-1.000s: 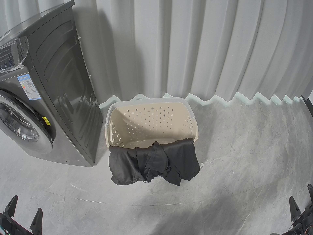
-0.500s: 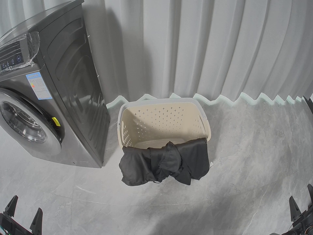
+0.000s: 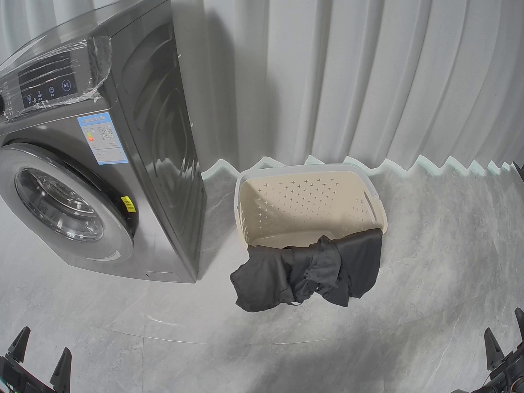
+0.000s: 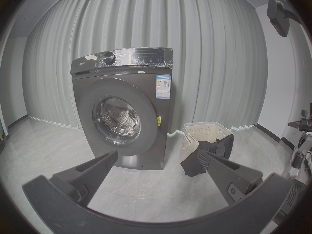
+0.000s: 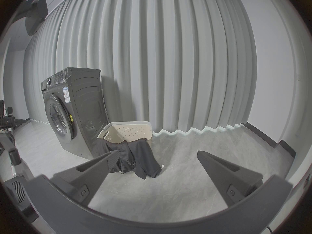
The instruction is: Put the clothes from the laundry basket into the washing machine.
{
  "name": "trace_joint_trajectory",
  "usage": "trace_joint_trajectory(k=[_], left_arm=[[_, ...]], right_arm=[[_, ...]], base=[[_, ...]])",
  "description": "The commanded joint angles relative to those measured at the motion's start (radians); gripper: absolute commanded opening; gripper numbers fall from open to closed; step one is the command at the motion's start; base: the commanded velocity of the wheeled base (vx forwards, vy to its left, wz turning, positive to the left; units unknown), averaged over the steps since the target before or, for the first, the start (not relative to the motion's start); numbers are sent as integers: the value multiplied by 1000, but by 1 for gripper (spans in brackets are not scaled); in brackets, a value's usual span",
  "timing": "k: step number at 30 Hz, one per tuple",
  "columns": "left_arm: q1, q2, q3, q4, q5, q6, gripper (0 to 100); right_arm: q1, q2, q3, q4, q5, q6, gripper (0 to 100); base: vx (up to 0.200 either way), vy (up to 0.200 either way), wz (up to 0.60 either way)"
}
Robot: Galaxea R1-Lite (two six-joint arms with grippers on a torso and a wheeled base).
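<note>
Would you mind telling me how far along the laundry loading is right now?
Done: nothing; the dark clothes drape over the laundry basket rim. In hand: nothing; left gripper and right gripper are open, empty. Left: open the shut washing machine door, load the clothes.

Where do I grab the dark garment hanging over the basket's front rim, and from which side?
Pinch the bunched folds at the middle of the dark garment, below the front rim of the laundry basket. Come from the front, slightly above: the cloth drapes outward over the near wall, and its flat side panels probably give less to pinch.
</note>
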Motion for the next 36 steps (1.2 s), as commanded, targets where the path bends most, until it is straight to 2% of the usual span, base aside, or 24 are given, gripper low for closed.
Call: trace_joint_trajectory(k=[1,36], left_arm=[[0,-18,15,1,0,0,100],[0,-18,15,1,0,0,100]], right_arm=[[0,-16,18,-2,0,-1,100],[0,-16,18,0,0,-1,100]], base=[[0,200,0],[0,200,0]])
